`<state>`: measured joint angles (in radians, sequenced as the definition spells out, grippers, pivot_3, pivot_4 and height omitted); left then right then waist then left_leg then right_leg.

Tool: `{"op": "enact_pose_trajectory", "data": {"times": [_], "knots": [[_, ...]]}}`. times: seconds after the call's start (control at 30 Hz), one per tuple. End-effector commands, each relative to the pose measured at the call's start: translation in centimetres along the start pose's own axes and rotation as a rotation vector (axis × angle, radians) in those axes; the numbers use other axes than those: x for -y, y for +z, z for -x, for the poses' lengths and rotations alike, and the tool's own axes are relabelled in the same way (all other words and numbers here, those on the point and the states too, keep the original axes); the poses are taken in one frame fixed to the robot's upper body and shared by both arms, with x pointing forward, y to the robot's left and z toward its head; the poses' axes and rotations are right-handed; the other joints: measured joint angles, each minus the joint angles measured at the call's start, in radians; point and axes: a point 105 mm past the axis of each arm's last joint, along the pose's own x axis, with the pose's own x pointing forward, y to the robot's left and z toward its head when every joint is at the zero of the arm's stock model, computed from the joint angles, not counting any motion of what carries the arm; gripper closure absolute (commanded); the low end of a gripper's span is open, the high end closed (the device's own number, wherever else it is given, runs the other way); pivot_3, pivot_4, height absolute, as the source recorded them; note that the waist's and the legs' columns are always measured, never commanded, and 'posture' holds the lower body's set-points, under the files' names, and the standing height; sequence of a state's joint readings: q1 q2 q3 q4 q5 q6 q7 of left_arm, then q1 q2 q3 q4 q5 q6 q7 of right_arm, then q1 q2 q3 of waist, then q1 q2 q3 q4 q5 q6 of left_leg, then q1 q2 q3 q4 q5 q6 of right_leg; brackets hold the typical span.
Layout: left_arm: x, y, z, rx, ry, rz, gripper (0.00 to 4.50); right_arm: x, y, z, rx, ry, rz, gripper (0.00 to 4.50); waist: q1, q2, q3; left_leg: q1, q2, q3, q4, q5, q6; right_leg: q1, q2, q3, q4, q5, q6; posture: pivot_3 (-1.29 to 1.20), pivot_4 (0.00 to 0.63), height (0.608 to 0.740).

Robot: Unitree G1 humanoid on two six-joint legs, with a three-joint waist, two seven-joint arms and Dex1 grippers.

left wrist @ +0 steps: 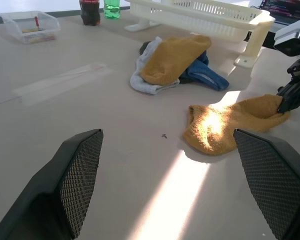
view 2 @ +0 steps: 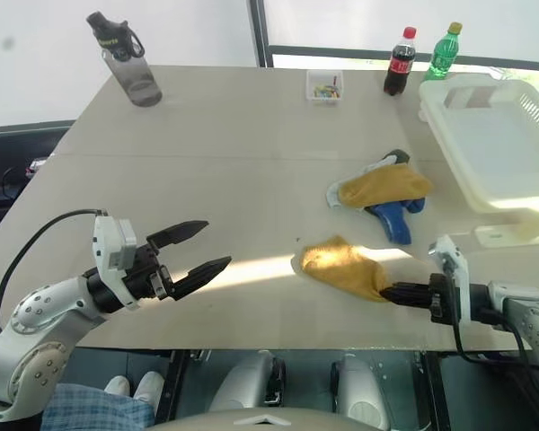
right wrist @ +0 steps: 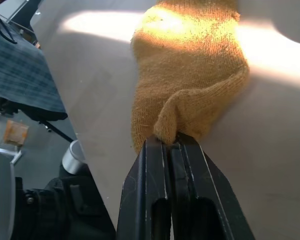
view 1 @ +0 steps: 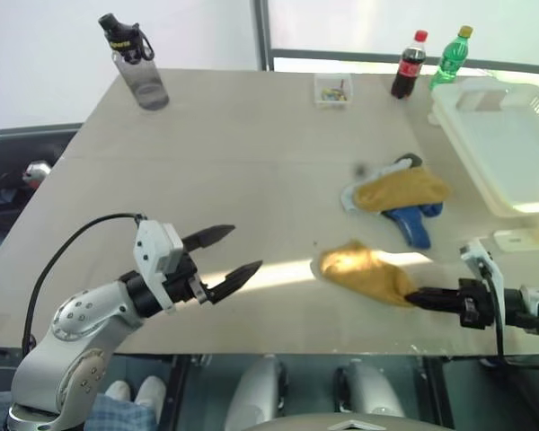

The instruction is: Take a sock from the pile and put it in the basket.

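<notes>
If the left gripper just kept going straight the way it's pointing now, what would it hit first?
Probably the pile of socks lying on the table. The left gripper, jaws open, points level across the table toward the pile, so it might pass just above; depth is unclear.

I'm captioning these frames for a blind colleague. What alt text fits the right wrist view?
The right tool, its black fingers shut, pinches a fold of a mustard-yellow sock that lies stretched out on the pale table, with a band of sunlight across its far end. Past the table edge, plaid cloth shows below.
</notes>
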<state>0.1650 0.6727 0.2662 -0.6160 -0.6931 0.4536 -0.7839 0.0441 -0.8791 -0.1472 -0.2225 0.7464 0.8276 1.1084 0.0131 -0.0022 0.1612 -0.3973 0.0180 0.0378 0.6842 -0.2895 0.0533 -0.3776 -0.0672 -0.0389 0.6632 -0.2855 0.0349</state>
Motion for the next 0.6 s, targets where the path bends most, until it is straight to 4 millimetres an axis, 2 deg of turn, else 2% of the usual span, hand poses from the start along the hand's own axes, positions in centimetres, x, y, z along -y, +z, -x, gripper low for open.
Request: {"op": "enact_pose_trajectory", "data": {"times": [0.03,0.07,0.2,0.43,0.6], "knots": [[0.4,0.5,-0.1,0.018,-0.022,-0.030,0.00,3.2,1.9,0.4,0.077,-0.220,0.130,4.47,-0.001,-0.001,0.000,0.000,0.000,0.000,0.000,0.000,0.000,0.000,0.000,0.000,0.000,0.000,0.000,0.00,0.150,0.740],[0.5,0.5,-0.1,0.016,-0.024,-0.030,0.00,3.3,2.1,0.5,0.081,-0.233,0.143,4.47,-0.001,0.000,0.000,0.000,0.000,0.000,0.000,0.000,0.000,0.000,0.000,0.000,0.000,0.000,0.000,0.00,0.150,0.740],[0.5,0.5,-0.1,0.016,-0.031,-0.029,0.00,1.2,3.0,1.3,0.122,-0.160,0.136,4.47,0.006,0.000,0.000,-0.001,0.000,-0.001,0.000,0.002,-0.004,0.000,0.000,-0.001,0.000,0.000,0.000,0.00,0.150,0.740],[0.3,0.8,-0.6,0.022,-0.054,-0.038,0.00,1.7,4.4,3.7,0.102,-0.256,0.062,4.47,0.001,0.000,0.000,-0.001,0.000,0.000,0.000,0.000,0.000,0.000,0.000,-0.001,0.000,0.000,0.000,0.00,0.150,0.740],[0.4,1.0,-0.9,0.028,-0.071,-0.042,0.00,1.6,5.5,7.0,0.120,-0.325,0.042,4.47,0.002,0.000,0.000,-0.001,0.000,0.000,0.000,0.000,0.000,0.000,0.000,-0.001,0.000,0.000,0.000,0.00,0.150,0.740]]}}
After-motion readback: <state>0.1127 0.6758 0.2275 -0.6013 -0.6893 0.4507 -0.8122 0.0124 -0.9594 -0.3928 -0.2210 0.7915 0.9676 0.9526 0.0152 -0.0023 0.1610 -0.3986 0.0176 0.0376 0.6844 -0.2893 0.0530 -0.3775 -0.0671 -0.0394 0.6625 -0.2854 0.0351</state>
